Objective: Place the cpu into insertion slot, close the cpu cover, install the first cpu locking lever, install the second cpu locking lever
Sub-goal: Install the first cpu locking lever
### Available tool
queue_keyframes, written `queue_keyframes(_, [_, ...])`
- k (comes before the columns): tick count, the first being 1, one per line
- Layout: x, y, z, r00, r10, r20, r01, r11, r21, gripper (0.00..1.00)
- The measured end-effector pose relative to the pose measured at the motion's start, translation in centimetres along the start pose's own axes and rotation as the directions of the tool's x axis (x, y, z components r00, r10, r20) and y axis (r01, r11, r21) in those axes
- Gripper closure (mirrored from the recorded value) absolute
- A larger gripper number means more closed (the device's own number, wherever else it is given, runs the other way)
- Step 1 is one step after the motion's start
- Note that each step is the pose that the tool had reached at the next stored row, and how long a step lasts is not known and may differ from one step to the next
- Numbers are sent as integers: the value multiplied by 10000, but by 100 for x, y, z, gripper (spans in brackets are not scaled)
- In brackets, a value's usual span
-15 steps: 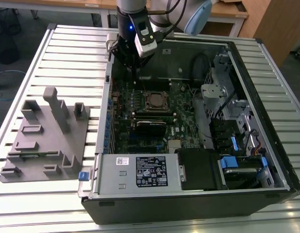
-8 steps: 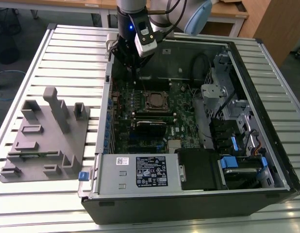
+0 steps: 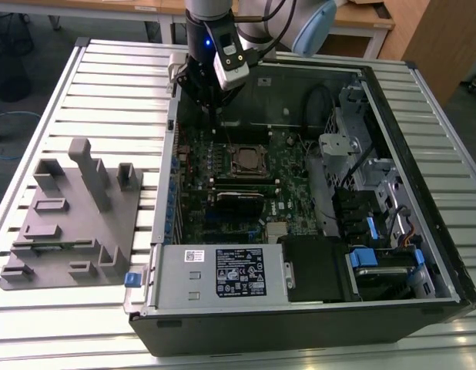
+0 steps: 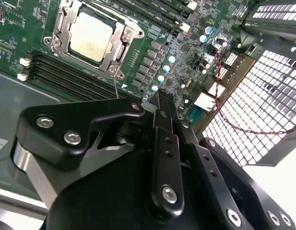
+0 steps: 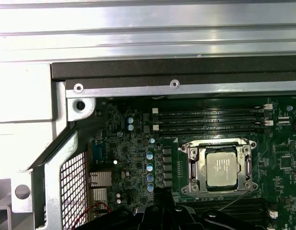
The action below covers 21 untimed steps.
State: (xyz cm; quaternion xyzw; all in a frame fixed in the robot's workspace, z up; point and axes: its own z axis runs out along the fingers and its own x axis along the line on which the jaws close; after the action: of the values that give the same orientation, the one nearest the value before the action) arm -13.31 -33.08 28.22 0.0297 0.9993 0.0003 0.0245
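Gripper [image 4: 159, 101], fingers together and holding nothing, hangs over the green motherboard [image 4: 186, 62] near the cpu [image 4: 90, 36], which sits framed under the lowered cpu cover [image 4: 123, 42], thin wire lever [image 4: 114, 86] alongside, inside the open computer case [image 3: 300, 331].

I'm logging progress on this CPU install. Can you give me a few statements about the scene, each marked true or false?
1. The cpu cover lies flat, framing the cpu. True.
2. The gripper holds the cpu. False: the cpu lies on the green board, apart from the gripper.
3. The grey fixture block lies at the exterior view's right of the computer case. False: it lies at the case's left.
4. The computer case rests on a slatted metal table. True.
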Motion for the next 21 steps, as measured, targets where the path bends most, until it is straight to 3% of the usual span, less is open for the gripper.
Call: queue_keyframes(21, [1, 24, 0, 10000, 2, 0, -2, 10000, -1, 90])
